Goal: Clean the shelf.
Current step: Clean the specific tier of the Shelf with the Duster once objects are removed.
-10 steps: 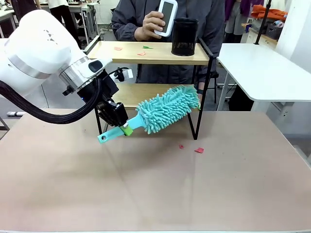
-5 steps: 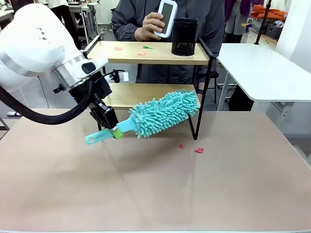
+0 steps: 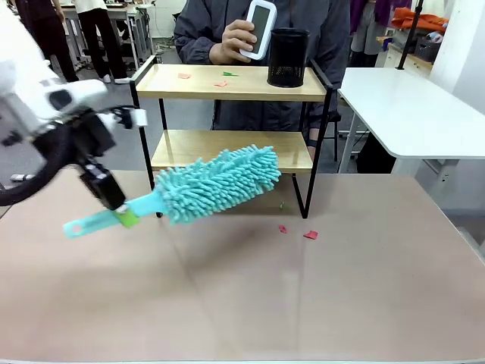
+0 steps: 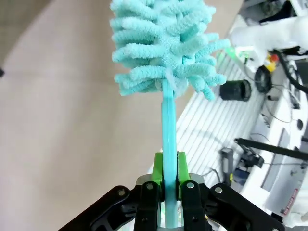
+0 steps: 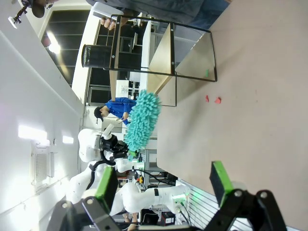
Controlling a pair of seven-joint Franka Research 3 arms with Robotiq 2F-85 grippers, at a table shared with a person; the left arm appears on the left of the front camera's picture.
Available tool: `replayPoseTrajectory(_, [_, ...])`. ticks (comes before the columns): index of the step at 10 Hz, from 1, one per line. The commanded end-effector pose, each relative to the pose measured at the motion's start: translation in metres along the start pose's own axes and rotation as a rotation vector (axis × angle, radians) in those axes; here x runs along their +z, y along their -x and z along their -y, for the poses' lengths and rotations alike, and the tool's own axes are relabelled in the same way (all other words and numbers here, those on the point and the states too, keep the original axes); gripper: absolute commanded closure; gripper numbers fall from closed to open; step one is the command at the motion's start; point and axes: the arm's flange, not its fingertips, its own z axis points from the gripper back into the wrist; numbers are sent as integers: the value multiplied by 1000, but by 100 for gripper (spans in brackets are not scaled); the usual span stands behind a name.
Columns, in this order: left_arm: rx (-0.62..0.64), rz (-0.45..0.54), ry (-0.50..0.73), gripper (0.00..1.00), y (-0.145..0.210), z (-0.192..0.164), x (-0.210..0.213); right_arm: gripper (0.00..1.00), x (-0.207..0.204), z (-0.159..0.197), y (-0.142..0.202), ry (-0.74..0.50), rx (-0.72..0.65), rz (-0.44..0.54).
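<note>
The shelf (image 3: 227, 83) stands at the table's far middle, two light wooden boards in a thin black frame; the right wrist view has the shelf (image 5: 163, 53) sideways. A black mesh cup (image 3: 288, 58) and small paper scraps (image 3: 220, 83) lie on its top board. My left gripper (image 3: 121, 211) is shut on the flat handle of a teal fluffy duster (image 3: 218, 182), whose head hangs in front of the lower board. In the left wrist view the left gripper (image 4: 167, 178) clamps the duster (image 4: 166, 43) handle between green pads. My right gripper (image 5: 163, 182) stands open above the table.
Red paper scraps (image 3: 310, 235) lie on the brown table (image 3: 242, 288) just in front of the shelf's right front leg. Behind the shelf a person holds a white device (image 3: 260, 27) in a hand. A white table (image 3: 413, 106) stands at the far right.
My left arm has swung left and back, drawing the duster out of the lower shelf space toward the table's left side.
</note>
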Motion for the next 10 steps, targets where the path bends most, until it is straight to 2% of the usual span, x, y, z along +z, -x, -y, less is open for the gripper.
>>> replayPoseTrajectory(1, [-26,26,107,88,54,8,38,0,-1,-1,-1,-19,29,11])
replayPoseTrajectory(2, [-70,8,198,88,101,12,65,0,-1,-1,-1,-19,29,11])
replayPoseTrajectory(3, [-33,106,204,88,143,12,92,0,-1,-1,-1,-19,29,11])
replayPoseTrajectory(6, [110,552,275,88,266,2,139,0,-1,-1,-1,-19,29,11])
replayPoseTrajectory(7, [192,740,286,88,300,-5,144,0,-1,-1,-1,-19,29,11])
replayPoseTrajectory(8, [260,856,311,88,317,-16,145,0,-1,-1,-1,-19,29,11])
replayPoseTrajectory(9, [319,912,343,88,324,-31,144,0,-1,-1,-1,-19,29,11])
replayPoseTrajectory(10, [405,957,435,88,325,-56,144,0,-1,-1,-1,-19,29,11])
